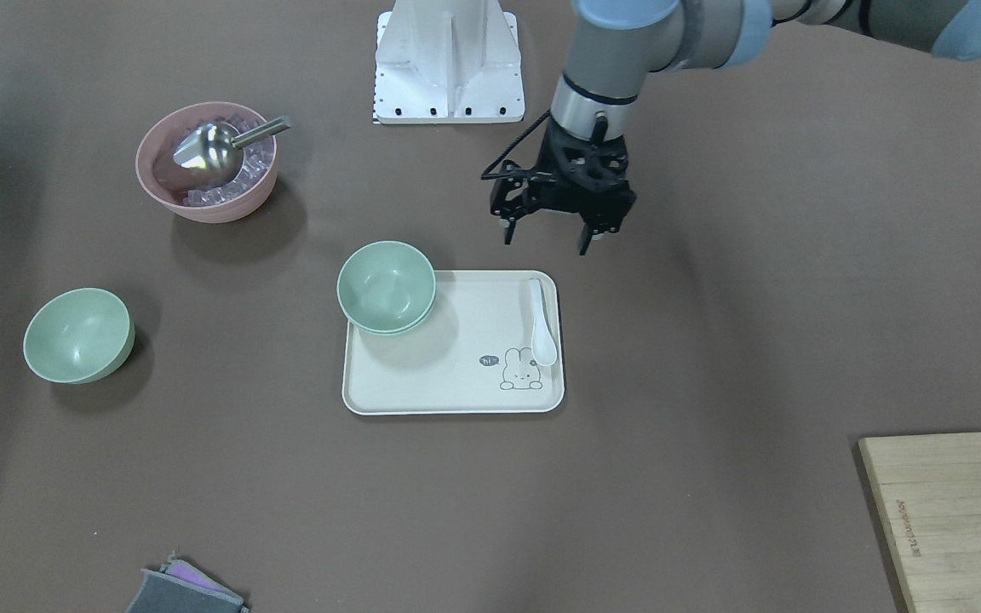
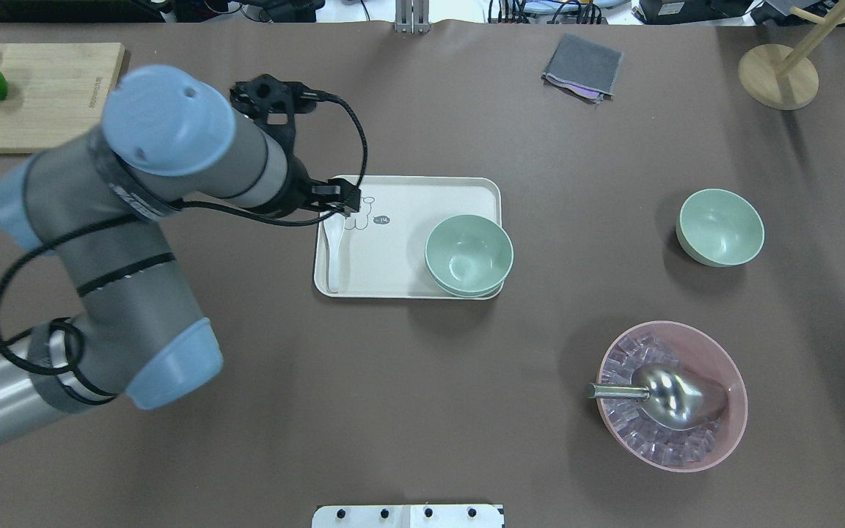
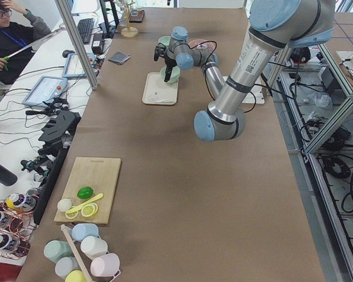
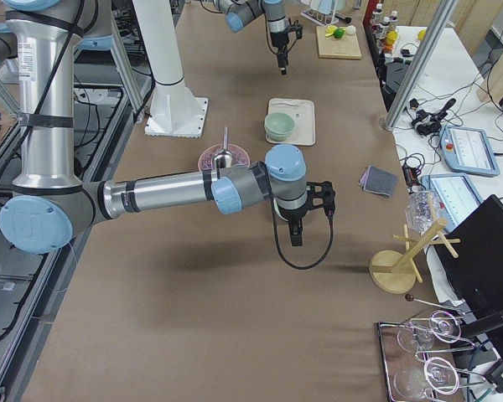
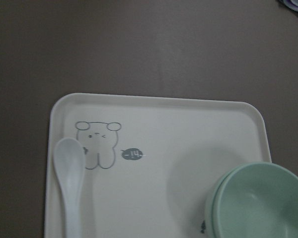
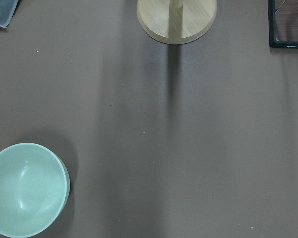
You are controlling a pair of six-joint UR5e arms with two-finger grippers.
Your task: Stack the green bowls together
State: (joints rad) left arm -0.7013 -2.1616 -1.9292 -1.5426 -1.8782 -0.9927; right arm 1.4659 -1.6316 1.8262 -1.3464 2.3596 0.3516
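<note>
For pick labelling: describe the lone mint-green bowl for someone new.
On the brown table's robot-right half, past the large pink bowl of ice, stands a small pale mint-green matte bowl. It sits alone and empty on bare tabletop; the other green bowls nest on the cream tray.

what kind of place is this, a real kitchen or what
Probably a robotics lab, not a kitchen: the left arm and right arm reach over one table, while an operator sits at a side bench with a tablet and loose cables.

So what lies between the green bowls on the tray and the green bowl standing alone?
Only bare table between the stacked bowls and the lone bowl, as the overhead view shows.
</note>
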